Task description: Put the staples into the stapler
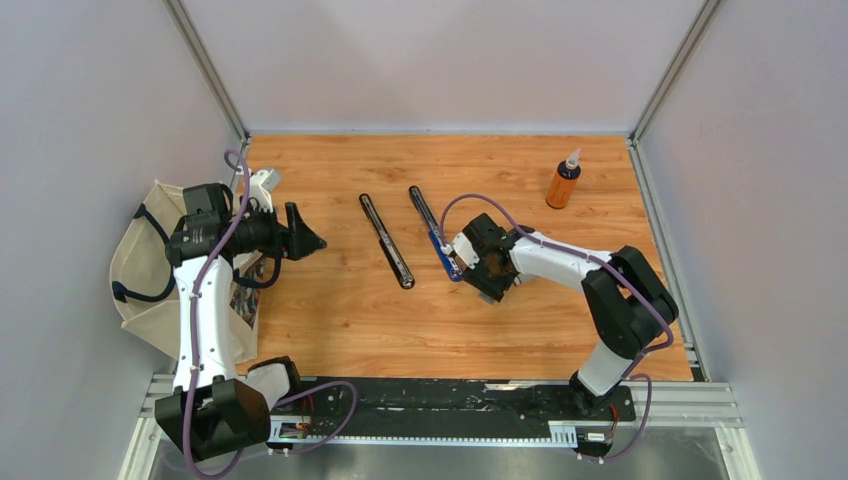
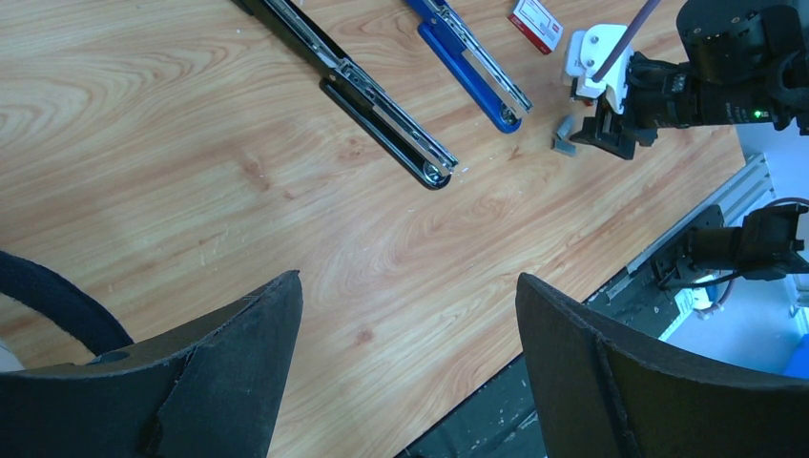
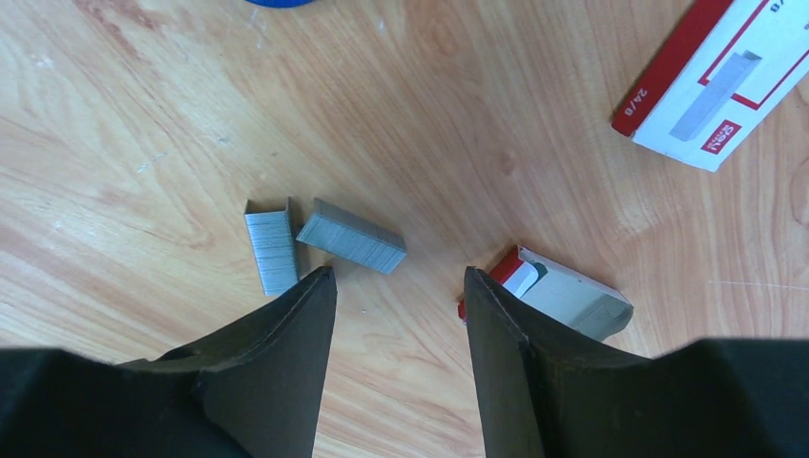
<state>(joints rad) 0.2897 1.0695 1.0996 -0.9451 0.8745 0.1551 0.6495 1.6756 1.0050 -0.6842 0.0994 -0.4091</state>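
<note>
Silvery-grey rectangular staple strips point(image 3: 351, 236) lying on the light wooden table point(image 3: 143, 114), just right of the open blue metal stapler point(image 1: 432, 232), I am hovering my right gripper point(image 3: 399, 277) over them, jaws parted, gripping nothing, left gripper point(image 2: 408, 281) hanging wide open, empty.

The tabletop point(image 1: 400, 320) shows warm orange-brown wood grain. On it lie silvery-grey staple strips point(image 3: 351, 236), a white staple box point(image 3: 725, 76) banded red, a blue stapler point(image 2: 467, 65) and a black stapler point(image 2: 377, 105). The bottle point(image 1: 563, 185) at upper right is orange.
</note>
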